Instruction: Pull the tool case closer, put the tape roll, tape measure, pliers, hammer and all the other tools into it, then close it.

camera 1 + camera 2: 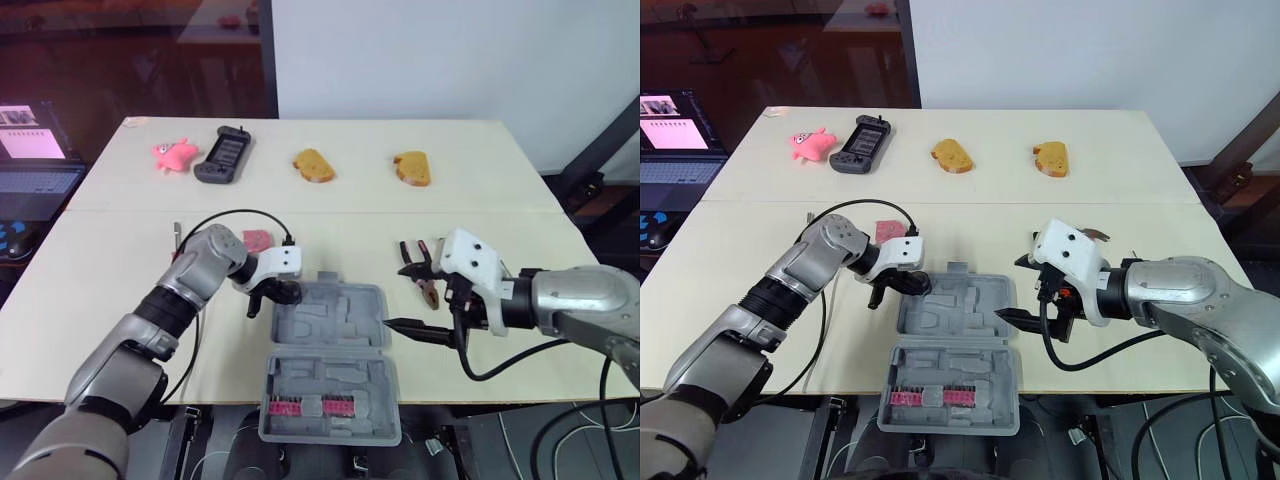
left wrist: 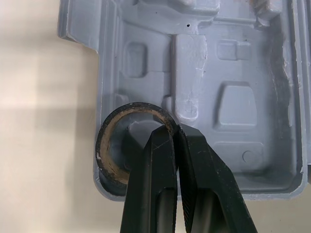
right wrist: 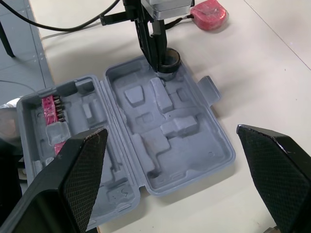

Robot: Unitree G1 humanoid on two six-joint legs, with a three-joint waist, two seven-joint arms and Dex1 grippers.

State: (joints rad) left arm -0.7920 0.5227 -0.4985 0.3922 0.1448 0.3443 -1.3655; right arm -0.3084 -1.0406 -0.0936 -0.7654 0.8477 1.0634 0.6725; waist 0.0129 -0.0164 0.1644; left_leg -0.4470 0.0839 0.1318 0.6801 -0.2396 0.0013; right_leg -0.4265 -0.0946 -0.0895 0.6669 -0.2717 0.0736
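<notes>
The grey tool case (image 1: pixel 335 325) lies open at the table's near edge, its second half (image 1: pixel 330 420) holding a pink bit strip. My left gripper (image 1: pixel 281 294) is shut on the wall of a black tape roll (image 2: pixel 112 165), which sits at the tray's far-left corner (image 3: pixel 170 60). To the right of the case, my right gripper (image 3: pixel 172 130) hovers open with nothing between its fingers (image 3: pixel 82 170). Pliers (image 1: pixel 427 285) lie just beyond it, partly hidden by the wrist. A red tape measure (image 1: pixel 257 238) rests behind the left arm.
At the far side of the table (image 1: pixel 350 205) lie a pink toy (image 1: pixel 173 153), a black game controller (image 1: pixel 224 155) and two bread slices (image 1: pixel 313 165) (image 1: pixel 412 168). A thin tool (image 1: pixel 177 234) lies left of my left arm. A laptop (image 1: pixel 35 165) stands off the table's left.
</notes>
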